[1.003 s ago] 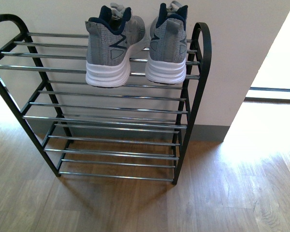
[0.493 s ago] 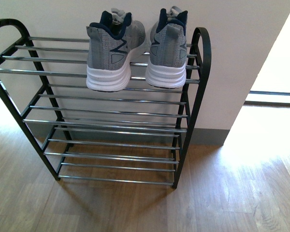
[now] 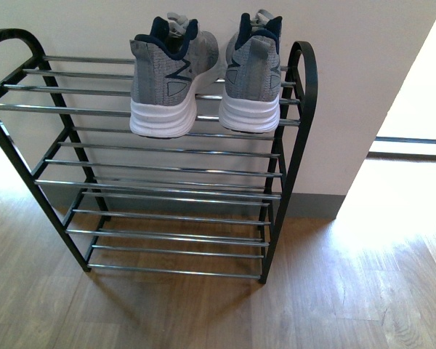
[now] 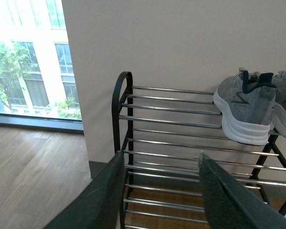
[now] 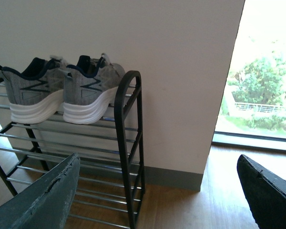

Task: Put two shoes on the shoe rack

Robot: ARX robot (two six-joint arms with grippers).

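Observation:
Two grey knit sneakers with white soles and navy collars stand side by side, heels toward me, on the top tier of the shoe rack (image 3: 167, 163) at its right end: the left one (image 3: 167, 80) and the right one (image 3: 253, 73). They also show in the right wrist view (image 5: 31, 93) and in the left wrist view (image 4: 245, 107). My left gripper (image 4: 159, 157) is open and empty, back from the rack's left end. My right gripper (image 5: 157, 176) is open and empty, off the rack's right end. Neither arm shows in the front view. The pale blue slides are out of view.
The rack stands against a white wall (image 3: 363, 87) on a wood floor (image 3: 334, 291). Its lower tiers hold nothing. Bright windows (image 4: 24, 57) lie to the left and right (image 5: 262, 71) of the wall.
The front view's framing shifted slightly between one second and half a second ago, so the rack sits a little lower. The shoes have not moved on the rack.

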